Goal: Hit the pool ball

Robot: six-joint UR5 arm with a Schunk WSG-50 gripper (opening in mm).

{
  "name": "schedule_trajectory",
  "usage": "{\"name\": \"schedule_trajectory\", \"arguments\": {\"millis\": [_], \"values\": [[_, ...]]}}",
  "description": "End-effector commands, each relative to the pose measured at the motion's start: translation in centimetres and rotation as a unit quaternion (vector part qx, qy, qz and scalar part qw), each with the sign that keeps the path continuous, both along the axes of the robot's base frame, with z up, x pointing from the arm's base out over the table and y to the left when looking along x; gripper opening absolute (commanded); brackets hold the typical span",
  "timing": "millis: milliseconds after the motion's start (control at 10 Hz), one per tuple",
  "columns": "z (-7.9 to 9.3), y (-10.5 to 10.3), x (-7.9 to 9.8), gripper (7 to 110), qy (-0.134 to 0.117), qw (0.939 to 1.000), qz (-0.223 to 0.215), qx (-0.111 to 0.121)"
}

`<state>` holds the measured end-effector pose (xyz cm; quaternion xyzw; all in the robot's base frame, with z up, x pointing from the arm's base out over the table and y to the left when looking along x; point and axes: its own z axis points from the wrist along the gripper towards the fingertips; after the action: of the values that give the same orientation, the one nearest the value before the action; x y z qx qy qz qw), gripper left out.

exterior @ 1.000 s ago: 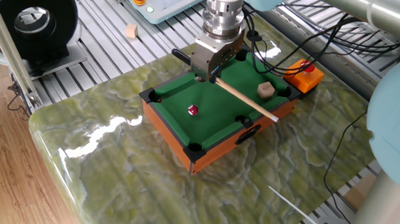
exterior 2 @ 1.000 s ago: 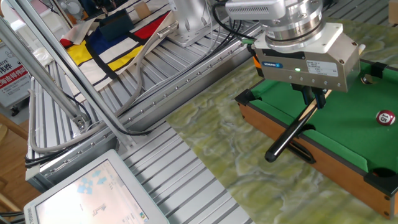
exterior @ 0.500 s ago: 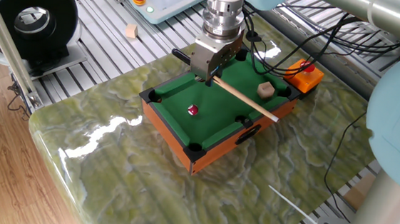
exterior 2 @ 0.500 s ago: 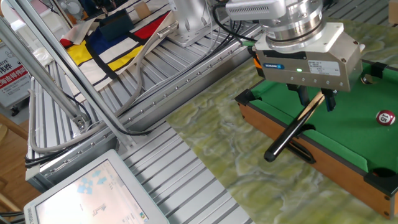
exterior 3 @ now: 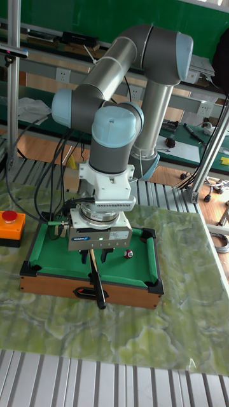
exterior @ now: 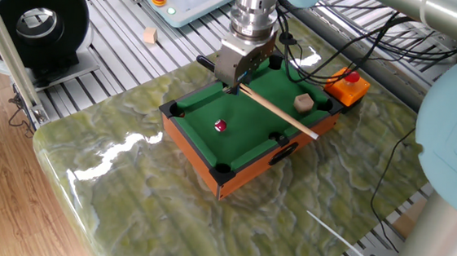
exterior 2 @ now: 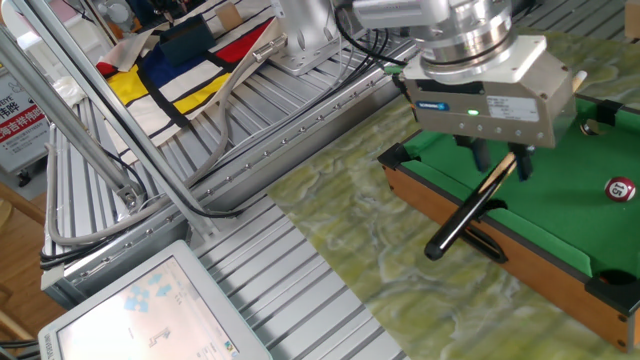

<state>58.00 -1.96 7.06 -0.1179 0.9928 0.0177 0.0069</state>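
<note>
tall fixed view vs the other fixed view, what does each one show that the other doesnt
Only the tall fixed view shows the whole arm, all of the pool table and the red button on its orange box. Only the other fixed view shows the white screen and the coloured panel beyond the rails. Both show the gripper open around the cue stick, and the pool ball.

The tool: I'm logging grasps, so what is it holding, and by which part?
Nothing: the tool is open around a cue stick near its dark butt end; the pale shaft reaches across the table.
</note>
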Motion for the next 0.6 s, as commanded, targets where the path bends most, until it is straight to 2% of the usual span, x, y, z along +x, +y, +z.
{"name": "schedule_trajectory", "arguments": {"millis": [0, 500], "values": [[0.1, -0.7, 2.1, 44, -0.025, 0.9994, -0.023, -0.003], [0.1, 0.9, 2.5, 44, -0.022, 0.9987, -0.043, 0.016]]}}
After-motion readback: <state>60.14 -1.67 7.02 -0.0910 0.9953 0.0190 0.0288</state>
